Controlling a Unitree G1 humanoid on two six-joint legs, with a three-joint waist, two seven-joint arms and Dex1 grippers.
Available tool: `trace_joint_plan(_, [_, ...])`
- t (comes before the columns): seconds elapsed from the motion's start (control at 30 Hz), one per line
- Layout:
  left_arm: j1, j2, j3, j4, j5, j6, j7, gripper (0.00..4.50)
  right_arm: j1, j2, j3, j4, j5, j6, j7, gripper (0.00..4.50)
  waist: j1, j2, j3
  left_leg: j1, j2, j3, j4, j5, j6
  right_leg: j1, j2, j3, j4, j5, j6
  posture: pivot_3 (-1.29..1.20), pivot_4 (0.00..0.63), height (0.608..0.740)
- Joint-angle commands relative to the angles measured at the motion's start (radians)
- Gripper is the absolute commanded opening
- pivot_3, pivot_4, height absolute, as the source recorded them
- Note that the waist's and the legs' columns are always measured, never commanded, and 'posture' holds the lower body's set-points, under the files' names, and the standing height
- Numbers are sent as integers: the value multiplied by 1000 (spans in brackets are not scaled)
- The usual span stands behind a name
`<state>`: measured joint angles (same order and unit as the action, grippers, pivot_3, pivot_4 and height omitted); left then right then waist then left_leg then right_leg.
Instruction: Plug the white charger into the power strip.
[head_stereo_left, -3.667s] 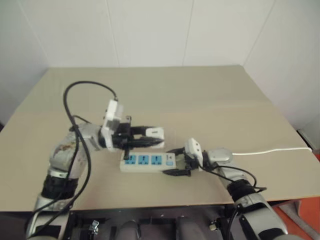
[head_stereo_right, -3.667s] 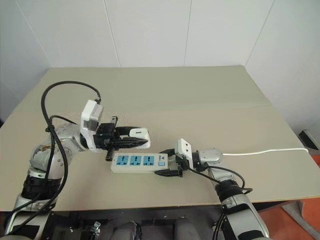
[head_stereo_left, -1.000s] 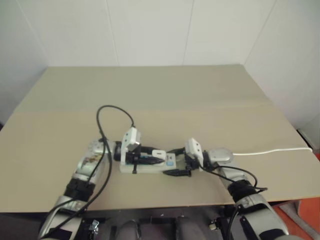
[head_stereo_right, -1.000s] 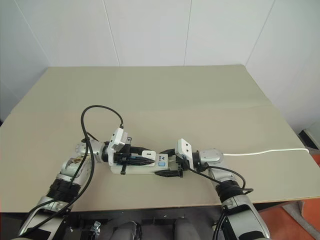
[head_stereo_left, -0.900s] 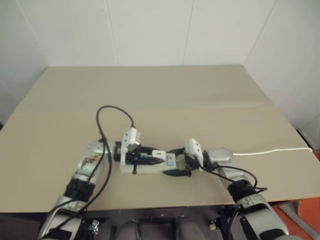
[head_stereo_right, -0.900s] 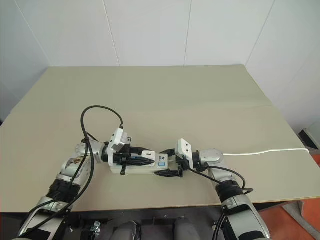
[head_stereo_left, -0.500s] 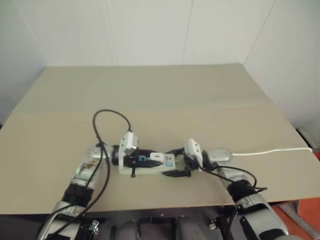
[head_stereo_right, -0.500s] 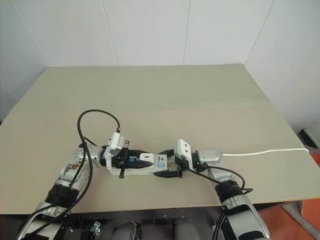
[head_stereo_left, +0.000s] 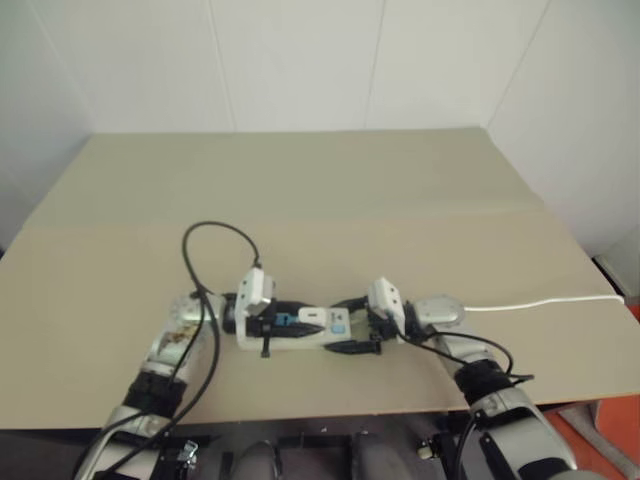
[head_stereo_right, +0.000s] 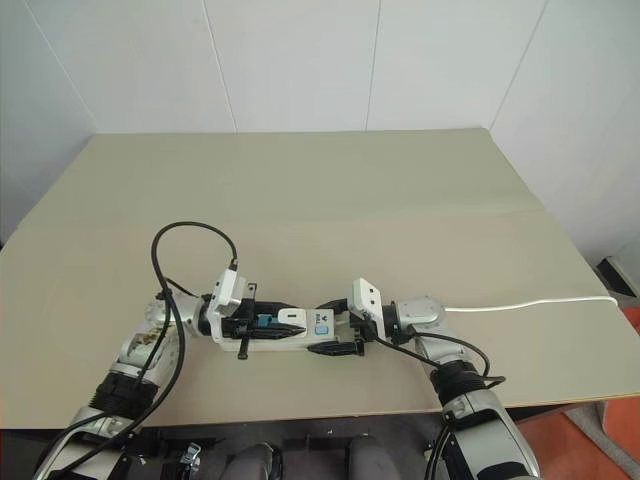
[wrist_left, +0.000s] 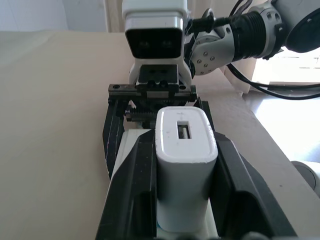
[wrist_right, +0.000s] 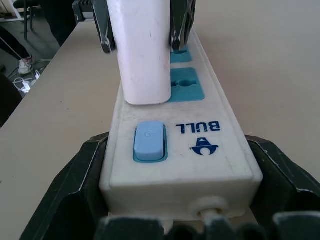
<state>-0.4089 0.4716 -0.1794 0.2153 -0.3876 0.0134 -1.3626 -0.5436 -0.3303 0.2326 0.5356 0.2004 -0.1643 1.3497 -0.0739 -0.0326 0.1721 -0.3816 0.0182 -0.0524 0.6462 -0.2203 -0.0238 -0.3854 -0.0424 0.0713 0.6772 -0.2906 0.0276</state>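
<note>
Pinching the white charger (wrist_left: 183, 165), our left fingers (wrist_left: 131, 200) hold it upright on the power strip (wrist_right: 200, 145). Our right fingers (wrist_right: 75, 190) straddle the strip's switch end on the worktop (head_stereo_right: 330, 190).

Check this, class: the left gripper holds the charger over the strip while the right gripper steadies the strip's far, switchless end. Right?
Not quite. The right gripper steadies the strip at its switch end, as the right wrist view shows. The left gripper does hold the charger there.

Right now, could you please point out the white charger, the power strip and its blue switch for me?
white charger (wrist_left: 185, 150): left wrist view, on its top face.
power strip (wrist_right: 210, 150): right wrist view, on its white top beside the logo.
blue switch (wrist_right: 149, 140): right wrist view, on the button's middle.
</note>
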Motion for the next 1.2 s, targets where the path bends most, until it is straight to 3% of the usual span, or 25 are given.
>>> trace_joint_plan(0.03, [47,62,-19,71,75,4,-10,1011,12,-17,-7,4,-3,32,0,3451,0,0,0,0,0,0,0,0,0,0,0,0,0,0,0,0,150,740])
trace_joint_plan(0.5, [53,66,-33,59,87,7,24,1011,8,-15,-6,8,-5,31,0,3451,1,0,-1,1,0,0,-1,0,0,1,0,0,0,0,0,0,150,740])
trace_joint_plan(0.87, [-13,114,2,-26,30,95,-18,4484,3,-11,4,15,-17,13,0,3451,7,7,-5,2,-1,0,-2,0,0,2,0,0,-2,0,0,0,150,740])
trace_joint_plan(0.93, [-19,128,23,-66,17,97,-21,4484,2,-11,4,17,-17,11,2,3451,4,7,-5,2,-1,0,-2,0,0,2,0,0,-2,0,0,0,150,740])
trace_joint_plan(1.03, [-30,204,52,-145,-10,151,-62,4500,6,-13,-2,13,-16,11,-5,4447,4,6,-4,-2,-1,0,-2,0,0,-1,0,0,-2,0,0,0,150,740])
trace_joint_plan(1.2, [-17,338,117,-227,-70,228,-119,4500,34,-44,-18,-30,-19,-3,-25,4479,7,5,-3,-3,0,-1,-2,0,0,-1,-1,-1,-4,0,0,0,150,740])
